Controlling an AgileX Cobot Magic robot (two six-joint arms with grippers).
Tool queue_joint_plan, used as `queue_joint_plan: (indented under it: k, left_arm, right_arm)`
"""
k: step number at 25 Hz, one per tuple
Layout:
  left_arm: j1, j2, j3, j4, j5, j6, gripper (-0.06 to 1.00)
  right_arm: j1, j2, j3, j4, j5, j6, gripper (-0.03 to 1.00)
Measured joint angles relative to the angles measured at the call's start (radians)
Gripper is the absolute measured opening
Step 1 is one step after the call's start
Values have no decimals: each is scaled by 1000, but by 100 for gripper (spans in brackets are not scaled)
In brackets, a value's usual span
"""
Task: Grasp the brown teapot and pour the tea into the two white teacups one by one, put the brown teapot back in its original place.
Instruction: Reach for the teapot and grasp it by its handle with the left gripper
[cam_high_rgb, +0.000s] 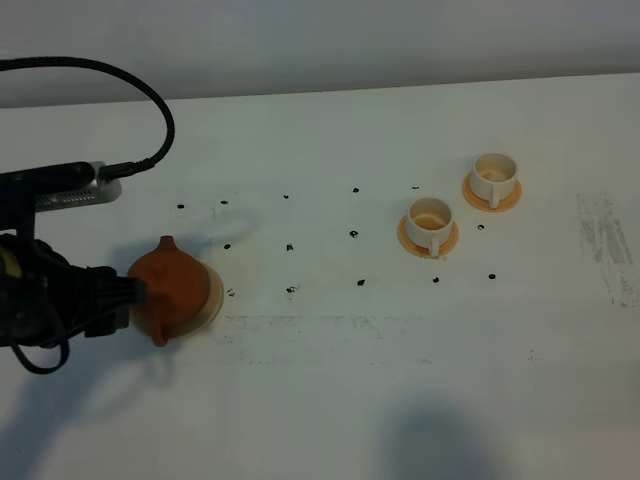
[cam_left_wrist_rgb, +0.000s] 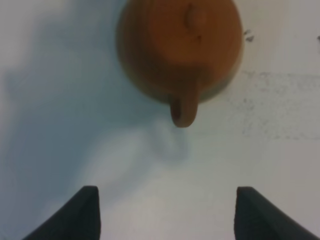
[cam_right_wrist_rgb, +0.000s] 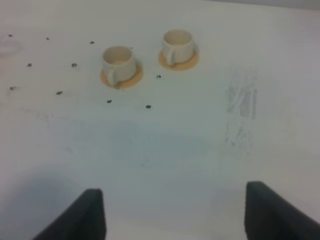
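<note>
Left claw (cam_left_wrist_rgb: 167, 195) half open, nothing pinched, close beside the brown teapot (cam_high_rgb: 168, 285). Right claw (cam_right_wrist_rgb: 175, 192) half open too, nothing pinched, over the desk (cam_high_rgb: 330, 400), well apart from the cups. Teapot upright on the tan coaster (cam_high_rgb: 213, 300), desk's left side. Near teacup (cam_high_rgb: 431, 220) and far teacup (cam_high_rgb: 494, 172) right of centre, each on an orange saucer (cam_high_rgb: 446, 243), not touching.
</note>
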Motion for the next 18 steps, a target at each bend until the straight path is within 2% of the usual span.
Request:
queue_joint_plan:
  k: [5,18]
  left_arm:
    - [1,76,0,-1,-17,-27,57]
    - [1,247,0,5,-163,-34,50]
  right_arm:
    - [0,0,0,0,0,0,59]
    - [0,0,0,2,0,0,59]
